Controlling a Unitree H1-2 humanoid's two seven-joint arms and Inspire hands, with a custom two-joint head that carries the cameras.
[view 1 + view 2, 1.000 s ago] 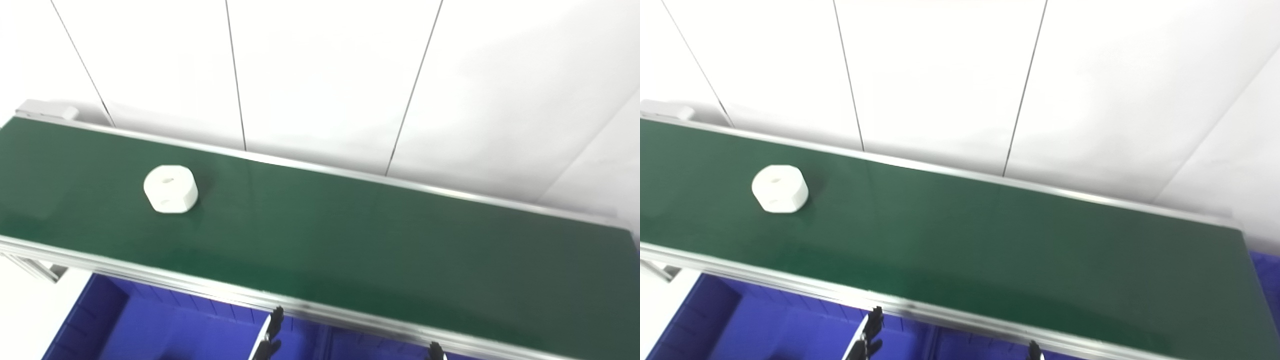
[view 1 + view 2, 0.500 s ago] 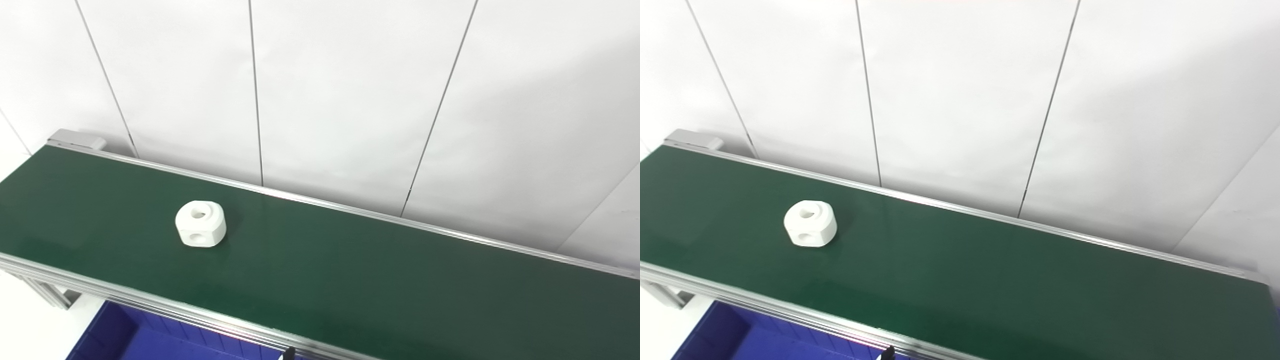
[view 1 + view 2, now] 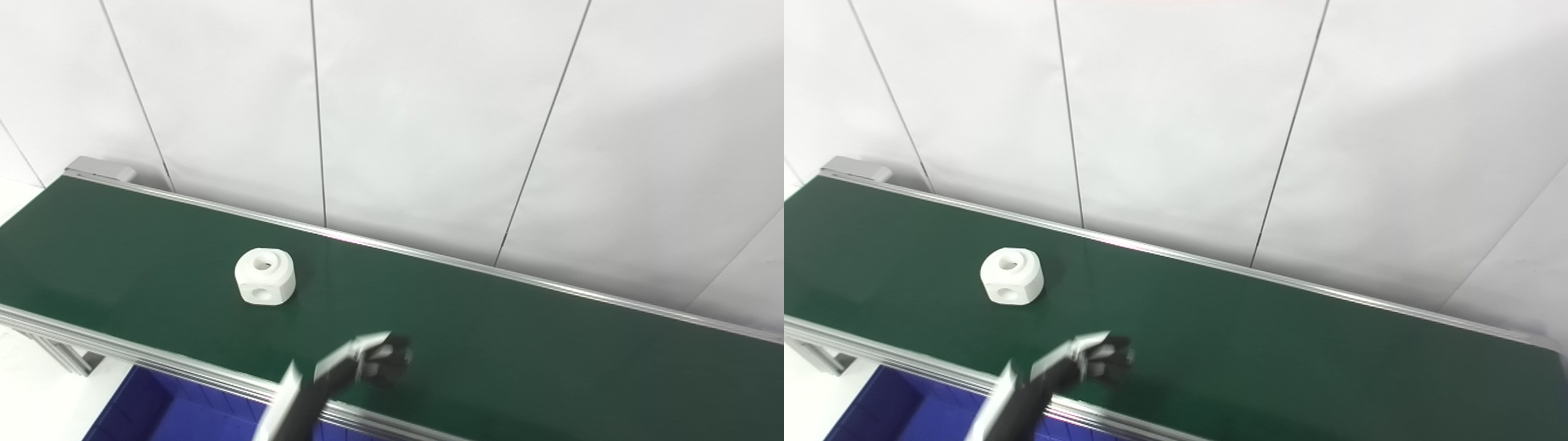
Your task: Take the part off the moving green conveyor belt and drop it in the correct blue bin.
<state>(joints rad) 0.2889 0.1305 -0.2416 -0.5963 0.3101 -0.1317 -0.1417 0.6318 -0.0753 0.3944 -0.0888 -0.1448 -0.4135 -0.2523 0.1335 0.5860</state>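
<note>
White part (image 3: 264, 285) sits on the green belt (image 3: 490, 331), left of centre, roughly midway between the belt's far and near rails. Chunky rounded block, one hole in the top face, another in the side facing the camera. Resting flat, nothing touching it.

Left hand (image 3: 373, 361) is over the belt, right of the part and nearer the camera, clearly apart from it. Arm comes up from the bottom edge across the near rail (image 3: 153, 361). Hand is motion-blurred: dark fingers look bunched at the tip, but can't tell if they're spread or closed. It holds nothing that I can see.

Right hand not in either view.

Blue bin (image 3: 147, 410) shows below the near rail at bottom left, only a corner visible; contents can't be made out.

Behind the belt: far rail (image 3: 429, 257), then white wall panels (image 3: 429, 122) with thin vertical seams. Grey end block (image 3: 98, 168) at the belt's far left corner.
</note>
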